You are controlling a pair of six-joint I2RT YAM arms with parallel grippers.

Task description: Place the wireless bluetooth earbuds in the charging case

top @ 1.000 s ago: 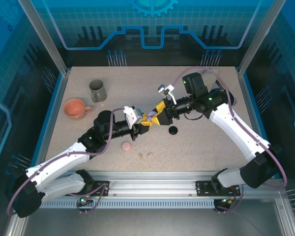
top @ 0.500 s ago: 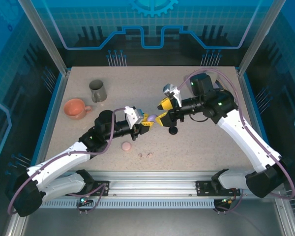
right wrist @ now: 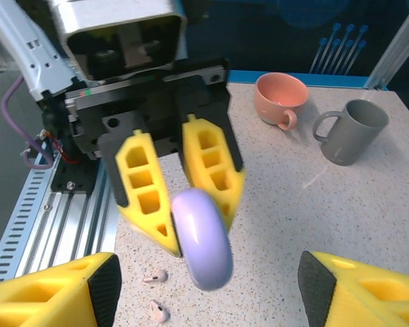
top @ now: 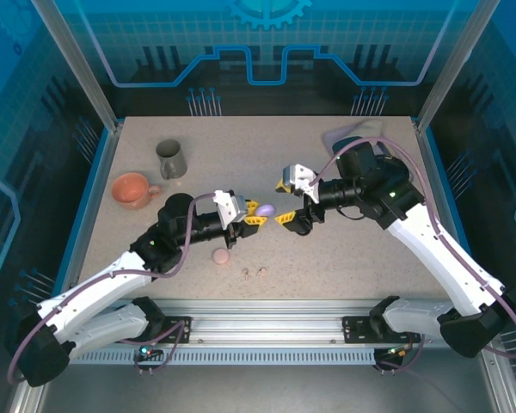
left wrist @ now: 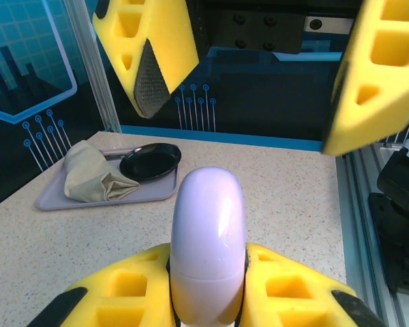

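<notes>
Your left gripper is clenched on the lavender charging case; your right gripper faces it, released. Two pinkish-beige earbuds lie on the desk, apart from both grippers.

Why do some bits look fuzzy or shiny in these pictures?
Left wrist view: a soft sheen of room light on the lavender case. Right wrist view: the camera's own yellow fingers sit too close, so look fuzzy. Top view: even light, faint shadows.

In left claw: case; right claw just right of it; earbuds on table, nearer.
</notes>
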